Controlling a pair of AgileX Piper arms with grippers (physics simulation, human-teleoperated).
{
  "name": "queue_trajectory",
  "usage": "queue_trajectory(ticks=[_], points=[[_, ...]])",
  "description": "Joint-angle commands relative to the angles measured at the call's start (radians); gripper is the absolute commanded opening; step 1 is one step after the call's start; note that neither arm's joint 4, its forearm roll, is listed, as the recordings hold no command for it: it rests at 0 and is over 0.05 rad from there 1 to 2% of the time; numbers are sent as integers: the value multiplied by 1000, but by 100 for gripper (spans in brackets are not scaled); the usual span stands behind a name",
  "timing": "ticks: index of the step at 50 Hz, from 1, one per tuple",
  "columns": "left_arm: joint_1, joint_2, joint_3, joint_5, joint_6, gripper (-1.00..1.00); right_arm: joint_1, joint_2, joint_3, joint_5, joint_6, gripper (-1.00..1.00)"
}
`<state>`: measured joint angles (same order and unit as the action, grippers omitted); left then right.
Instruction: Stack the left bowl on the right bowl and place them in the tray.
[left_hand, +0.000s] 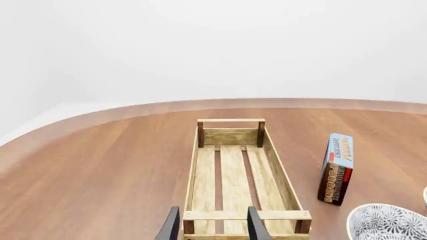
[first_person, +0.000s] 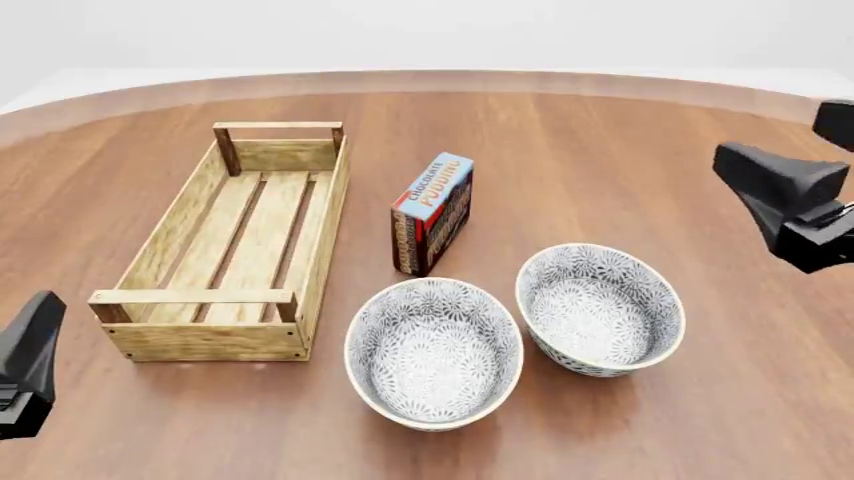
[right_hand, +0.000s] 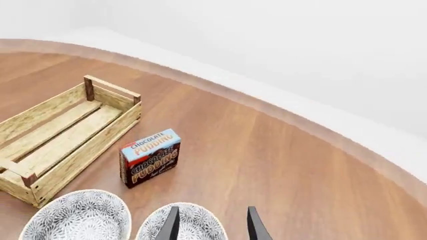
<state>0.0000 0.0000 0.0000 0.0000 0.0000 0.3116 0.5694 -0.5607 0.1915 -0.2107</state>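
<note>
Both patterned grey-white ceramic bowls (first_person: 434, 352) (first_person: 599, 309) sit unstacked beside the long light-wood slatted tray (first_person: 230, 245); left tool (left_hand: 212, 224) and right tool (right_hand: 212, 224) spread, empty, awaiting approach.

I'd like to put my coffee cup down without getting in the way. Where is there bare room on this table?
Bare wood lies beyond the chocolate pudding box toward the far edge, and right of the right bowl. The wooden tray holds nothing, but it awaits the bowls. It is crowded in the middle: the left bowl and right bowl nearly touch, with the box just behind them.

Front view overlooks table; both wrist views apparently share tray (left_hand: 233, 175).
</note>
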Motion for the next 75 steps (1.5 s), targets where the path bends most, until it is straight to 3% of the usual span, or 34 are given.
queue_trajectory(ticks=[1,4,12,16,32,54,75], points=[[0,0,0,0,0,100,141,195,-195,77,-76,100],[0,0,0,0,0,100,211,254,-228,99,-95,100],[0,0,0,0,0,100,256,412,-324,149,-61,100],[0,0,0,0,0,100,277,486,-360,170,-74,100],[0,0,0,0,0,100,380,696,-359,165,-71,100],[0,0,0,0,0,100,338,855,-409,164,-101,100],[0,0,0,0,0,100,339,981,-402,98,-97,100]])
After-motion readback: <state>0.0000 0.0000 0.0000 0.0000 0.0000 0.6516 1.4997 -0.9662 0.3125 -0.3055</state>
